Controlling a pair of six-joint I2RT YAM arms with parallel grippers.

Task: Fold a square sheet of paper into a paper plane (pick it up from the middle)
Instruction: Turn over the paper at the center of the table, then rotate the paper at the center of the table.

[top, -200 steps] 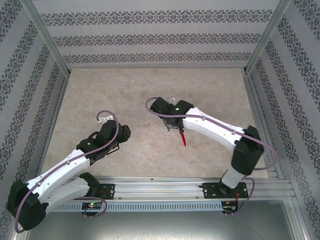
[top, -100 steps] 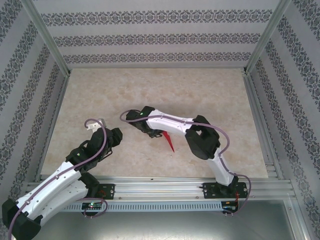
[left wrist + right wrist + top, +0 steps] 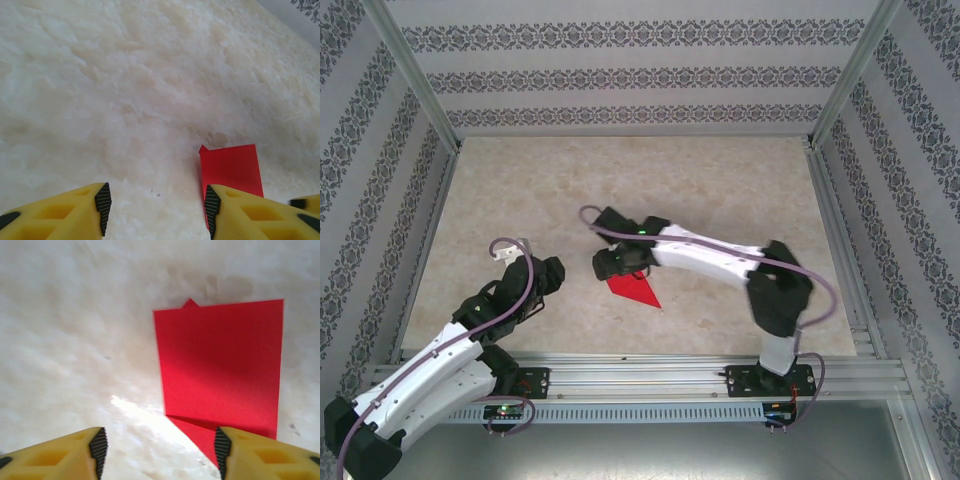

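The red paper (image 3: 632,290) lies folded and flat on the table (image 3: 740,190), near the middle, with its point to the near right. The right gripper (image 3: 610,265) hangs just over its far left end, fingers spread apart, pinching nothing. The left gripper (image 3: 552,272) is off to the left, fingers spread too

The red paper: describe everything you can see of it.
The folded red paper is thin, matte, bright red, lying flat on the pale marbled table. From above it is a wedge tapering to a point toward the near right. The right wrist view shows a sharp-edged rectangular panel, a tiny peak on its far edge and a folded layer at the end under the right gripper, which stands open, not closed on it.
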